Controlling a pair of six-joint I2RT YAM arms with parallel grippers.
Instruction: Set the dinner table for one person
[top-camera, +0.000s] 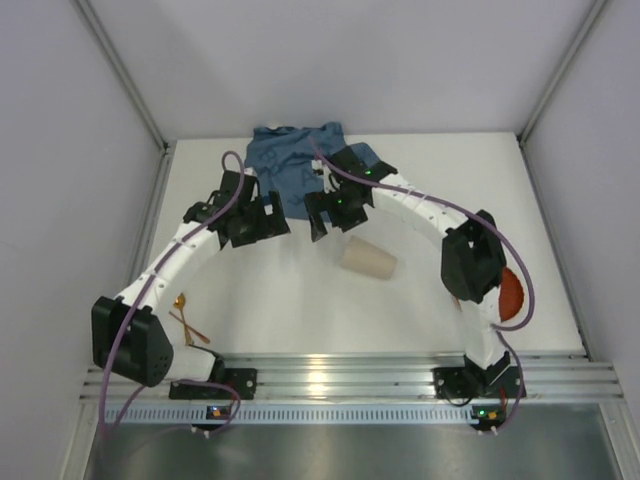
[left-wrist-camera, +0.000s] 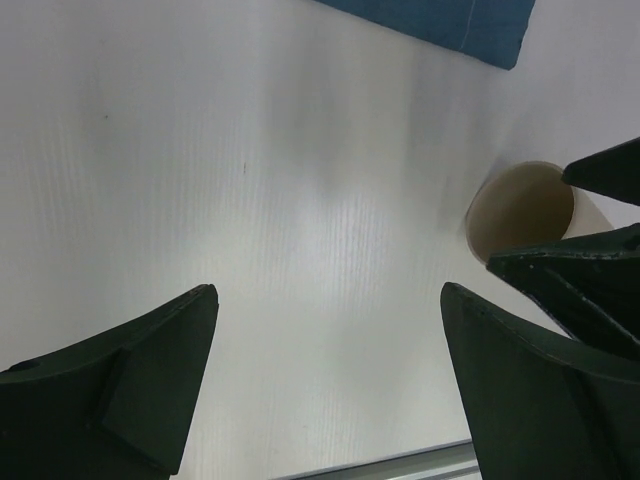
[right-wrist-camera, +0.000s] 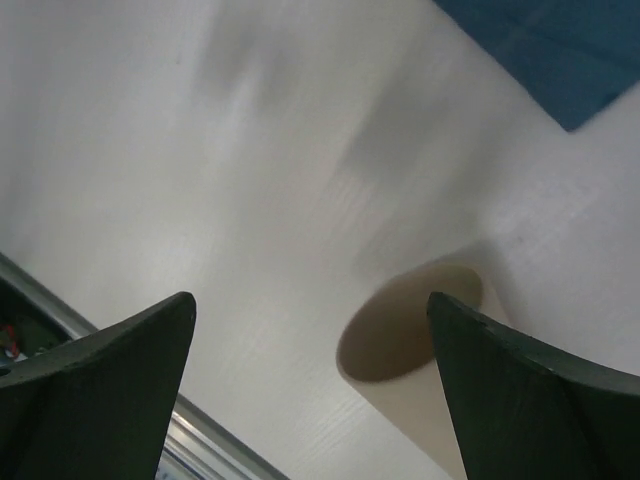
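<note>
The white dinner table (top-camera: 300, 300) carries a beige cup (top-camera: 368, 260) lying on its side near the middle. A crumpled blue cloth mat (top-camera: 295, 160) lies at the back centre. My left gripper (top-camera: 258, 225) hovers open and empty left of the cup; its view shows bare table between the fingers (left-wrist-camera: 328, 295), the cup's open mouth (left-wrist-camera: 520, 208) at the right and a cloth corner (left-wrist-camera: 440, 20). My right gripper (top-camera: 322, 220) is open and empty just above and left of the cup; its view (right-wrist-camera: 311, 300) shows the cup (right-wrist-camera: 410, 335) by the right finger.
Gold cutlery (top-camera: 186, 320) lies by the left arm's base. A red-orange dish (top-camera: 511, 292) sits at the right, partly hidden behind the right arm. The metal rail (top-camera: 330, 375) runs along the near edge. The right gripper's fingers (left-wrist-camera: 600, 250) show in the left wrist view.
</note>
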